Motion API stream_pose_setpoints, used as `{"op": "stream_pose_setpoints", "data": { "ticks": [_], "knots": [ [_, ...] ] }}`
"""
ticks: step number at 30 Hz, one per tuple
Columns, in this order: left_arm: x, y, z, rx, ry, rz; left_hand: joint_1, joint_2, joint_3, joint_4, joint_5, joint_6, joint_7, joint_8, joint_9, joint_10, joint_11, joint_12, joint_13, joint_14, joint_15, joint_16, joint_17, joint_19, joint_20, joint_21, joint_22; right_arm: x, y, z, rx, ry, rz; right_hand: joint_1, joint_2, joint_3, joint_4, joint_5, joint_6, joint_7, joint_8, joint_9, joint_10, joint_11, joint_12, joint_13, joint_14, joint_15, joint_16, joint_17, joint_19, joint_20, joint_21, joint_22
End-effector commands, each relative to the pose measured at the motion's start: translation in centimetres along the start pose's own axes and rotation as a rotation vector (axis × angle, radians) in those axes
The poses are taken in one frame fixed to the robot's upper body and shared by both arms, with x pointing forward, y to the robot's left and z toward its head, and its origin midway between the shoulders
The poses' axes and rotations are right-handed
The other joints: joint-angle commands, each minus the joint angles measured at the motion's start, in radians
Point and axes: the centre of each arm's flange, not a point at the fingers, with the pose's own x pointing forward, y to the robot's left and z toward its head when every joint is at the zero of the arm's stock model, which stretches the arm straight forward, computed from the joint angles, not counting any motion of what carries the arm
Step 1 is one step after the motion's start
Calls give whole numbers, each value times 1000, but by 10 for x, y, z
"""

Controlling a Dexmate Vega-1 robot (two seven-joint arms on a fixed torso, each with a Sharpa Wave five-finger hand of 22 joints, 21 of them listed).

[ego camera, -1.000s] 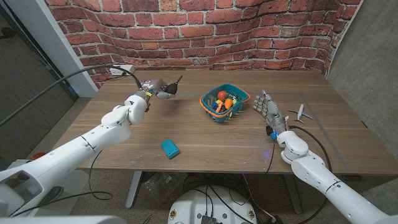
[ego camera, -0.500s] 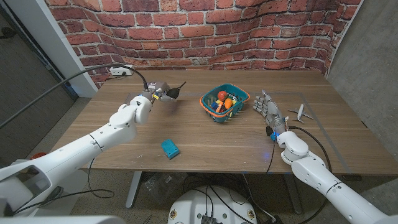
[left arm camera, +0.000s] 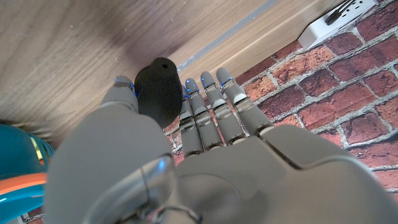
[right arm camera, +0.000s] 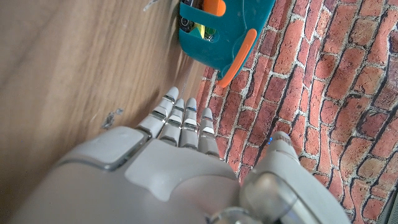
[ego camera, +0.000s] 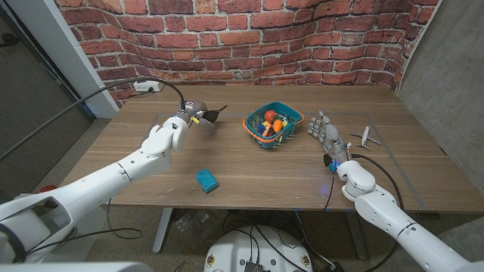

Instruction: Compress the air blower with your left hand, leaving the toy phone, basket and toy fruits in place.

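My left hand [ego camera: 184, 119] holds the black air blower [ego camera: 211, 115] above the table's far left part, its nozzle pointing toward the basket. In the left wrist view the blower's black bulb [left arm camera: 158, 93] sits between the thumb and fingers of that hand [left arm camera: 186, 162]. The teal basket [ego camera: 290, 132] with several toy fruits [ego camera: 270, 120] stands at the table's middle. The teal toy phone [ego camera: 206, 179] lies near the front edge. My right hand [ego camera: 325, 134] stands to the right of the basket, fingers straight and apart, holding nothing. Its fingers [right arm camera: 180, 124] reach toward the basket [right arm camera: 230, 28].
A small white toy airplane [ego camera: 364, 137] lies right of my right hand. A white power strip [ego camera: 147, 86] with a black cable sits at the table's far left corner. A brick wall [ego camera: 249, 38] stands behind the wooden table [ego camera: 249, 170].
The left hand has turned with the blower, so the nozzle has dropped from pointing up-right to nearly level, toward the basket. The right hand has not moved.
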Motion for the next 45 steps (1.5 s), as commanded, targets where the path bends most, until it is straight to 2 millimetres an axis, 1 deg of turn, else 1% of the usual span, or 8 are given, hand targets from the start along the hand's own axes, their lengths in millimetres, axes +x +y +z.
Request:
{"op": "stream_pose_setpoints", "data": {
  "ticks": [1, 12, 22, 30, 32, 39, 44, 45],
  "knots": [
    [9, -10, 14, 37, -42, -47, -10, -3, -7, -1, 6, -12, 0, -4, 5, -11, -3, -3, 3, -15, -71, -6, 5, -7, -21, -5, 3, -1, -1, -1, -1, 5, -3, -2, 10, 2, -4, -3, 10, 4, 0, 4, 10, 2, -3, 2, 7, 3, -2, 2, 8, -3, -5, 1],
    [11, -24, 30, 32, -79, -79, -16, -8, -11, 1, 10, -31, -4, -4, 5, -28, -6, -1, 3, -32, -71, -3, 5, -17, -18, -12, 2, -1, -2, 0, -4, 7, -7, -2, 10, 2, -4, -3, 9, 3, -1, 4, 11, 2, -3, 2, 9, 3, -1, 2, 9, -3, -8, 1],
    [10, -27, 32, 30, -72, -83, -18, -7, -13, 2, 12, -37, -3, -2, 5, -34, -2, 0, 3, -39, -67, -1, 6, -21, -16, -15, 3, -2, -5, 1, -5, 8, -10, -2, 10, 2, -4, -3, 9, 3, -1, 4, 12, 3, -3, 2, 10, 4, -1, 2, 10, -3, -10, 1],
    [3, -16, 21, -41, 1, -14, -28, -4, -17, 8, 14, -68, 0, -6, 5, -64, 0, -3, 3, -58, -52, 0, 7, -31, -6, -21, 3, -2, -4, 1, -9, 11, -8, -2, 11, 2, -4, -3, 9, 2, -1, 4, 12, 2, -4, 2, 10, 4, -1, 2, 10, -3, -12, 1],
    [1, -13, 17, -68, 19, 8, -33, -4, -19, 10, 15, -84, 6, -7, 6, -74, 1, -3, 4, -73, -48, -2, 7, -34, -1, -23, 3, -2, -4, 1, -4, 5, -12, -2, 11, 2, -4, -3, 9, 2, -1, 4, 11, 2, -4, 2, 9, 4, -2, 2, 11, -3, -12, 1],
    [-6, -5, 5, -182, 33, 54, -49, -2, -27, 19, 17, -154, 12, -13, 7, -130, 21, -5, 5, -114, -28, -3, 9, -61, 18, -37, 4, -2, -3, 0, -2, 0, -15, -1, 11, 2, -5, -3, 14, 2, 1, 4, 17, 2, -2, 2, 14, 2, 0, 2, 16, -3, -12, 1],
    [-12, -3, -3, -297, 30, 86, -80, 19, -32, 41, 17, -170, 23, -6, 9, -153, 41, -1, 6, -144, -8, -1, 13, -84, 32, -46, 5, -1, -3, 1, -5, -2, -15, -1, 11, 2, -5, -3, 16, 0, 2, 4, 18, 2, -2, 2, 15, 2, 0, 2, 17, -3, -13, 1],
    [-14, -2, -5, -328, 28, 94, -99, 36, -33, 56, 17, -174, 30, -2, 9, -156, 43, 3, 6, -148, -3, 3, 15, -91, 45, -49, 6, -1, -3, 1, -5, -4, -15, -1, 11, 2, -5, -3, 16, 0, 2, 4, 18, 1, -2, 2, 15, 2, 0, 2, 17, -3, -13, 1]
  ]
}}
